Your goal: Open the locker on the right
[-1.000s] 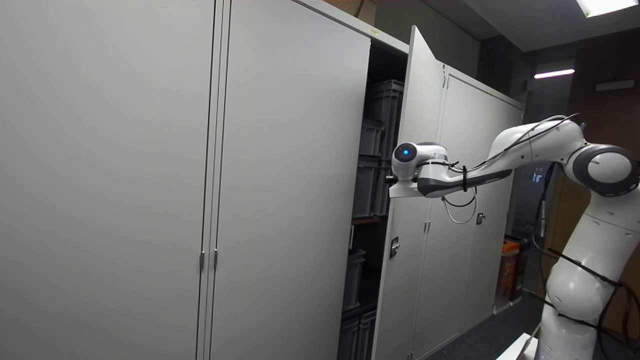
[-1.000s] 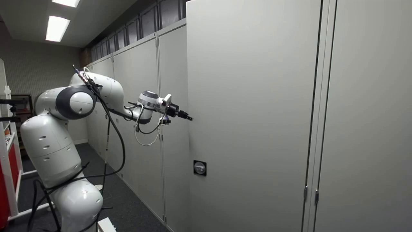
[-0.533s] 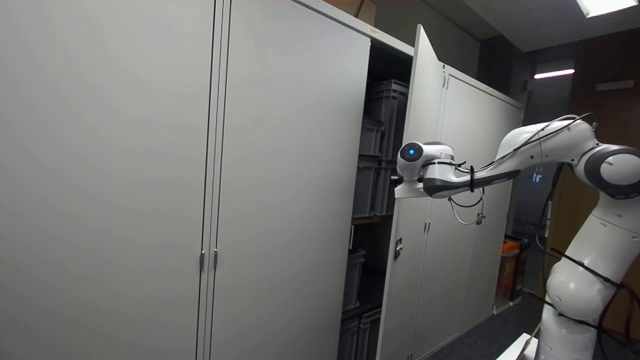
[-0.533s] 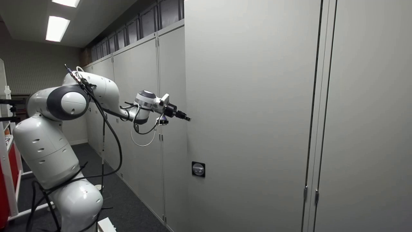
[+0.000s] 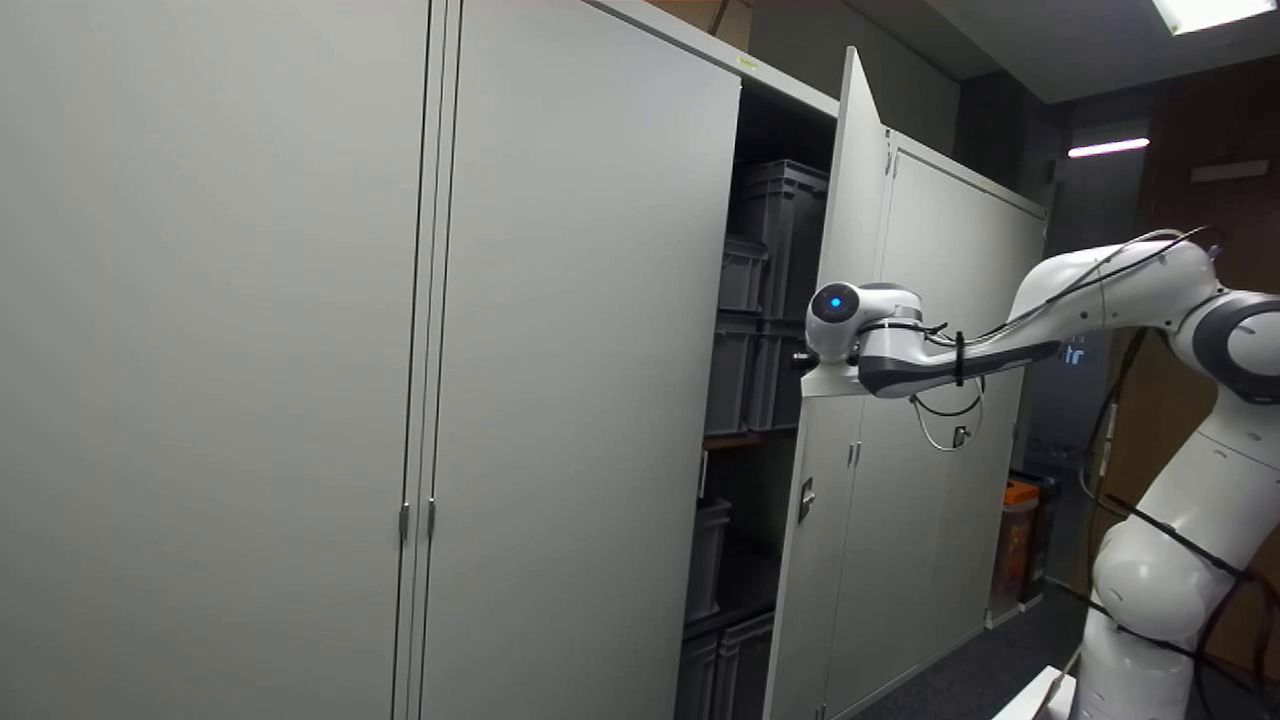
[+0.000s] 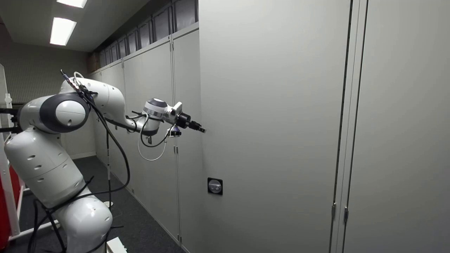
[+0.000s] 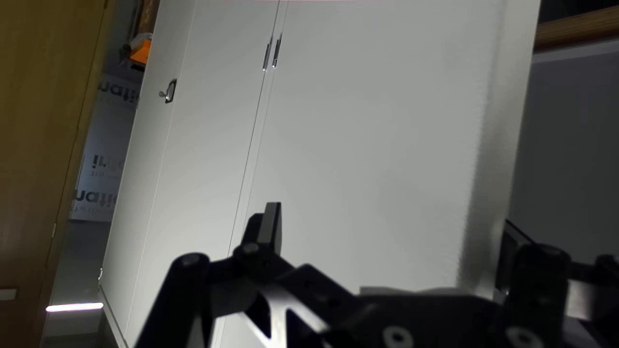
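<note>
The light-grey locker door (image 5: 848, 215) stands partly open, its free edge swung out, and shows its outer face in an exterior view (image 6: 270, 105). Its small black latch (image 6: 215, 186) is below the gripper. Grey bins (image 5: 780, 245) show on shelves inside the opening. My gripper (image 6: 203, 130) is at the door's free edge, above latch height; in an exterior view only a black bit (image 5: 803, 362) of it shows. In the wrist view my gripper (image 7: 390, 234) is open, with the door edge (image 7: 503, 121) between its fingers. One finger is in front of the outer face, the other behind the edge, close to the inner side.
A closed grey door (image 5: 590, 350) stands across the opening from the open one. More closed lockers (image 5: 950, 300) continue behind the arm. An orange-topped bin (image 5: 1018, 492) stands at the far end. A white frame with red panels (image 6: 13, 182) is behind the arm.
The door has swung further open, and more of the bins shows. The arm and gripper have moved with the door's free edge, drawing back away from the lockers.
</note>
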`<state>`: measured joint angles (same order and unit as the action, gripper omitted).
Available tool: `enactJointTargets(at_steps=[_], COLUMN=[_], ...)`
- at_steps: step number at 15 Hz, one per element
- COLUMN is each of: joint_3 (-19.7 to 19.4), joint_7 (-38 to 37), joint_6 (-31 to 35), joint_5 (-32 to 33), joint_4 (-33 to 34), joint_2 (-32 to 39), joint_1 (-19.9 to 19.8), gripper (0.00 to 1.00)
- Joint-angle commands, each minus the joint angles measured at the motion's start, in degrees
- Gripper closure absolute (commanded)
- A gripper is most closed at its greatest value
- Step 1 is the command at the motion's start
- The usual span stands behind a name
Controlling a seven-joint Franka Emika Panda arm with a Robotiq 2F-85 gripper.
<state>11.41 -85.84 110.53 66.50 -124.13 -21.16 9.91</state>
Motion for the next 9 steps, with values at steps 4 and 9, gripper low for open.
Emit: enactJointTargets(at_steps=[4,9], joint_3=[0.04,-0.07], joint_7=[3.01,2.97], joint_6=[-1.97,-2.03], joint_5=[-2.24,-2.69], joint_4=[-4.24,-6.11], joint_2=[-6.57,-9.02], joint_1=[0.25,0.16], gripper=[0.0,0.0])
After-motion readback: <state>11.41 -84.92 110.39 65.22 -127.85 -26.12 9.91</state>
